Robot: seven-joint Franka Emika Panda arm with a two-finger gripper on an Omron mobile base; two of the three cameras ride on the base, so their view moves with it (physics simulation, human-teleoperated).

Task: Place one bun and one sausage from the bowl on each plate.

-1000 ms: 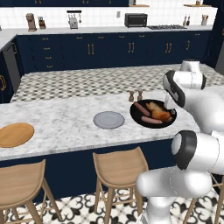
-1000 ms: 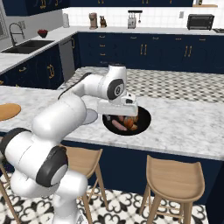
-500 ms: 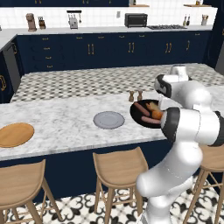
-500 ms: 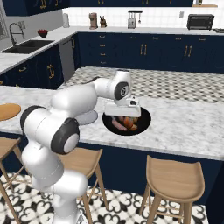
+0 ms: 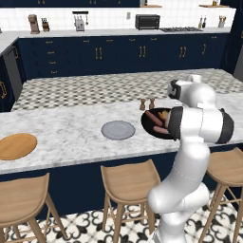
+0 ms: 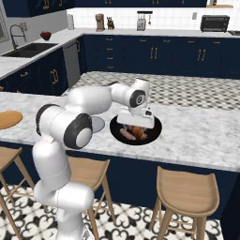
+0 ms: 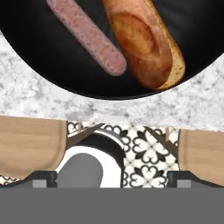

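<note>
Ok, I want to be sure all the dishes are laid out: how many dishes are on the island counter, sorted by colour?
Black bowl: 1
Light grey plate: 1
Orange-brown plate: 1
Total: 3

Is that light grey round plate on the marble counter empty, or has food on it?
Empty: the light grey round plate shows bare.
</note>
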